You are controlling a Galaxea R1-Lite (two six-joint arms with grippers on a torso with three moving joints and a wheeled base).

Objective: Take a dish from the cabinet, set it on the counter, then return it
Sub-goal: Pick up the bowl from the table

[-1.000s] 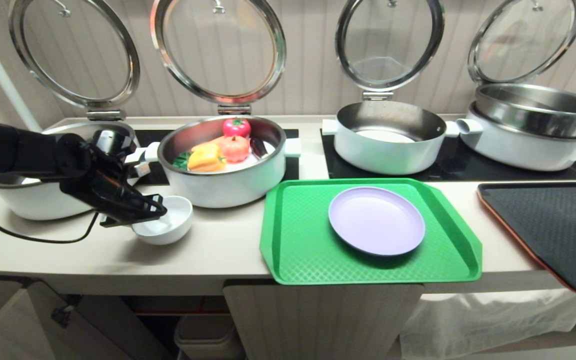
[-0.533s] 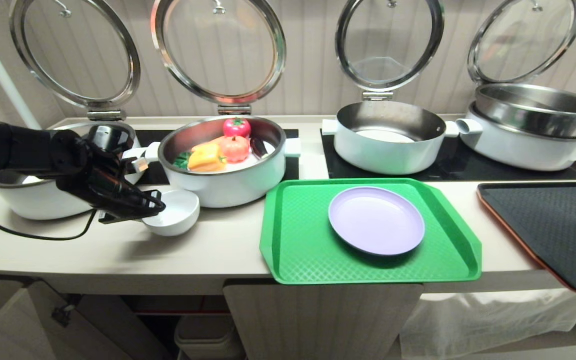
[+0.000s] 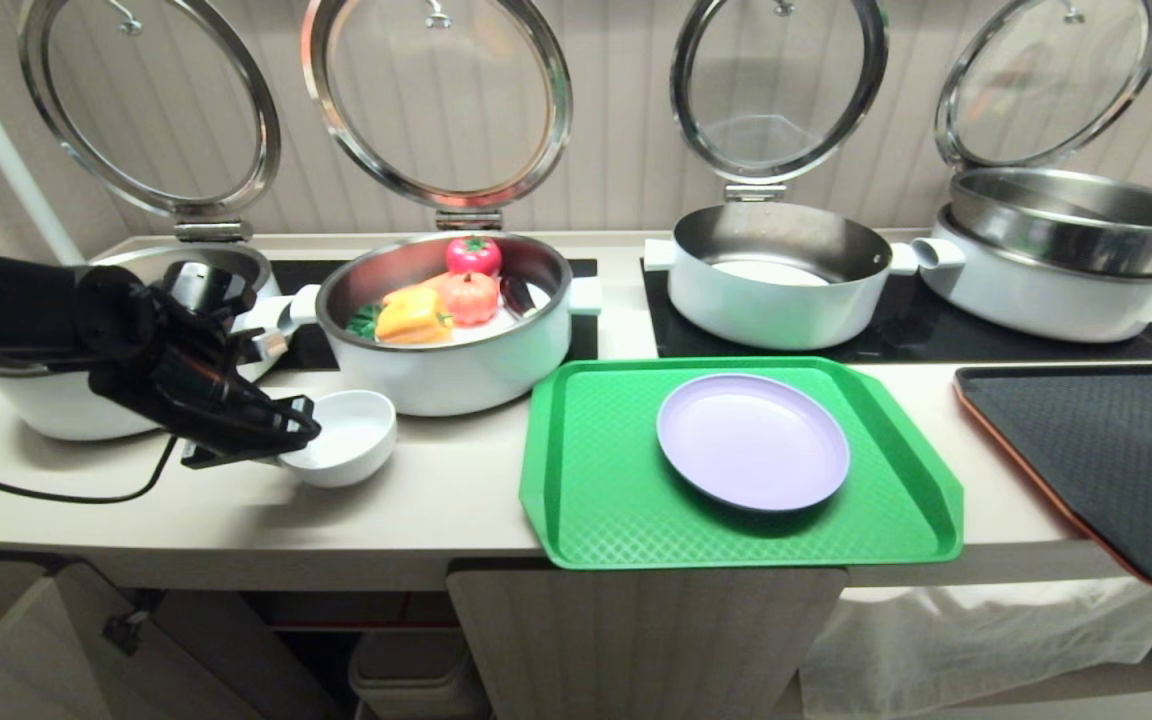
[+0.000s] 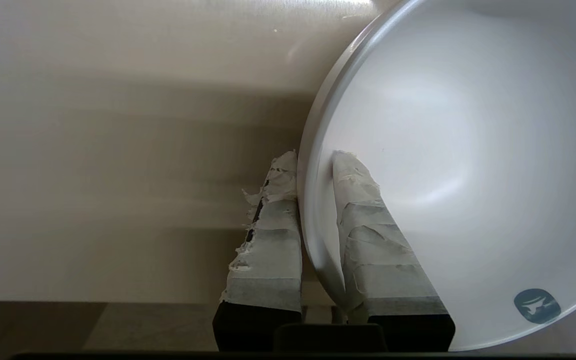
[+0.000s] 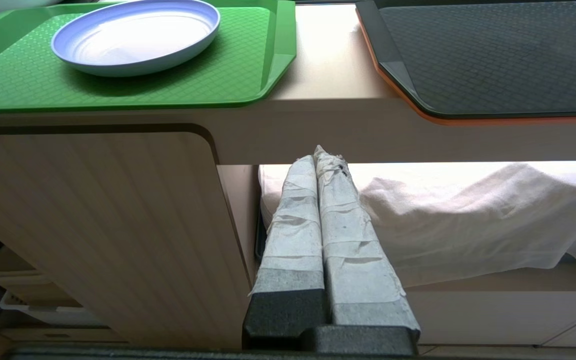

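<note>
The small white bowl [image 3: 346, 437] is pinched at its near-left rim by the left gripper [image 3: 288, 437], one taped finger [image 4: 368, 235] inside, one outside, just above the counter [image 3: 416, 510]. The right gripper [image 5: 320, 160], fingers pressed together, is parked beside the cabinet door [image 5: 93, 225].

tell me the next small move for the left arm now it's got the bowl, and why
Probably lift the bowl slightly and draw it toward the counter's front edge. The left gripper pinches its rim, one finger inside, one outside, and the cabinet is below.
</note>
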